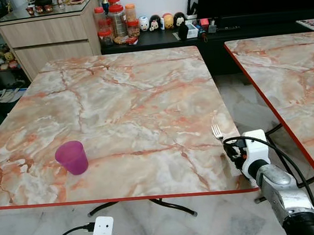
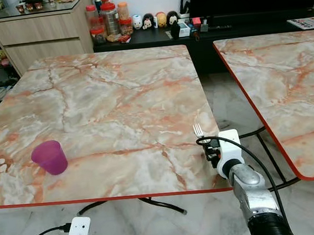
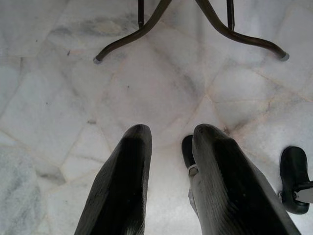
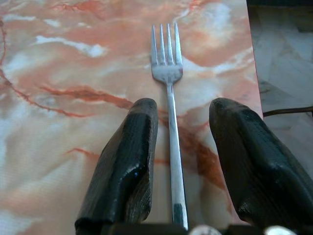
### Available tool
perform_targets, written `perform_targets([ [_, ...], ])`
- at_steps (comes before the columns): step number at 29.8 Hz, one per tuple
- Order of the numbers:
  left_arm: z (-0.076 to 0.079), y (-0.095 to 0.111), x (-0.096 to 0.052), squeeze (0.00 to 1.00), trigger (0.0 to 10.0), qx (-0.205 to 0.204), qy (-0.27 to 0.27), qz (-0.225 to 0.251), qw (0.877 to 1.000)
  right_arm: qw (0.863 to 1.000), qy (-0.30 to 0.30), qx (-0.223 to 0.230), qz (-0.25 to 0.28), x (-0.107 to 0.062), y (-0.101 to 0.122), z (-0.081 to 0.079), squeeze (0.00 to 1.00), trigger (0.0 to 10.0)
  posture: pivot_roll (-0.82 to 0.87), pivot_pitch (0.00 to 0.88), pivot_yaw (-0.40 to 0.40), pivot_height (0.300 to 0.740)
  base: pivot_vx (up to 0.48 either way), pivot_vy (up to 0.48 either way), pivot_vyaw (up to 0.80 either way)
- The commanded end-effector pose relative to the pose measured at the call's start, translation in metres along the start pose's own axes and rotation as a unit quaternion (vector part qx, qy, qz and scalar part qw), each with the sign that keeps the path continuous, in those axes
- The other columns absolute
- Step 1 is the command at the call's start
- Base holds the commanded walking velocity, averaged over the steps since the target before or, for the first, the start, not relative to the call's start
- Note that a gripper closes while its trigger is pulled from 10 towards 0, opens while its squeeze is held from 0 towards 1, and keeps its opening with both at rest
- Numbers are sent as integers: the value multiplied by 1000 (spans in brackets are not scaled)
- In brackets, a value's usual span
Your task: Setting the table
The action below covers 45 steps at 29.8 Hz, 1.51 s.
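On table (image 1: 116, 99), right claw (image 4: 182, 122) straddling fork (image 4: 168, 98)

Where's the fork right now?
The fork lies flat near the near-right corner of the marble table, tines pointing away from the robot, between the open jaws of the right gripper, far right of the purple cup.

A silver fork (image 4: 168, 98) lies flat on a marble-patterned table (image 1: 122, 104), near its right edge at the front, tines pointing away toward the far side. A translucent purple cup (image 1: 72, 157) stands upright near the front left, well apart from the fork.
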<state>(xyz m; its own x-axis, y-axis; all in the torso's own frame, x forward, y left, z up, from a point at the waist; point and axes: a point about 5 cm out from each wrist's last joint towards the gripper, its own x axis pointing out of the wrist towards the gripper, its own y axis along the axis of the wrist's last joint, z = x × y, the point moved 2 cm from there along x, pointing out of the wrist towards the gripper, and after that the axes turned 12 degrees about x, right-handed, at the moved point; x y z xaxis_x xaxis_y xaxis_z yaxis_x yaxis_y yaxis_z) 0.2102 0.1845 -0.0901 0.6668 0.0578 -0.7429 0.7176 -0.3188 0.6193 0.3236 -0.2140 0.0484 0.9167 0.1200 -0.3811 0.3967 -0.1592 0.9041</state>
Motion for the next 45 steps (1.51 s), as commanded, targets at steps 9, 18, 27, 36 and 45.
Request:
perform_targets([
  [9, 1, -4, 0, 0, 10000, 6, -6, -11, 1000, 1000, 3, 2, 12, 8, 7, -3, 0, 10000, -34, 0, 21, 740, 0, 0, 0],
  [18, 1, -4, -1, 0, 10000, 5, -6, -12, 1000, 1000, 4, 2, 15, 13, 10, -5, 0, 10000, -31, 0, 19, 740, 0, 0, 0],
  [27, 2, -4, 0, 0, 10000, 5, -7, -12, 1000, 1000, 5, 2, 14, 15, 10, -6, 0, 10000, -28, 0, 18, 740, 0, 0, 0],
  [36, 3, -5, -1, 0, 10000, 9, -10, -16, 1000, 1000, 10, 6, -3, 17, -2, -10, 0, 10000, -26, 0, 21, 740, 0, 0, 0],
  [45, 4, -6, -1, 0, 10000, 8, -14, -18, 1000, 1000, 5, 8, -7, 18, -5, -10, 0, 10000, -27, 0, 21, 740, 0, 0, 0],
])
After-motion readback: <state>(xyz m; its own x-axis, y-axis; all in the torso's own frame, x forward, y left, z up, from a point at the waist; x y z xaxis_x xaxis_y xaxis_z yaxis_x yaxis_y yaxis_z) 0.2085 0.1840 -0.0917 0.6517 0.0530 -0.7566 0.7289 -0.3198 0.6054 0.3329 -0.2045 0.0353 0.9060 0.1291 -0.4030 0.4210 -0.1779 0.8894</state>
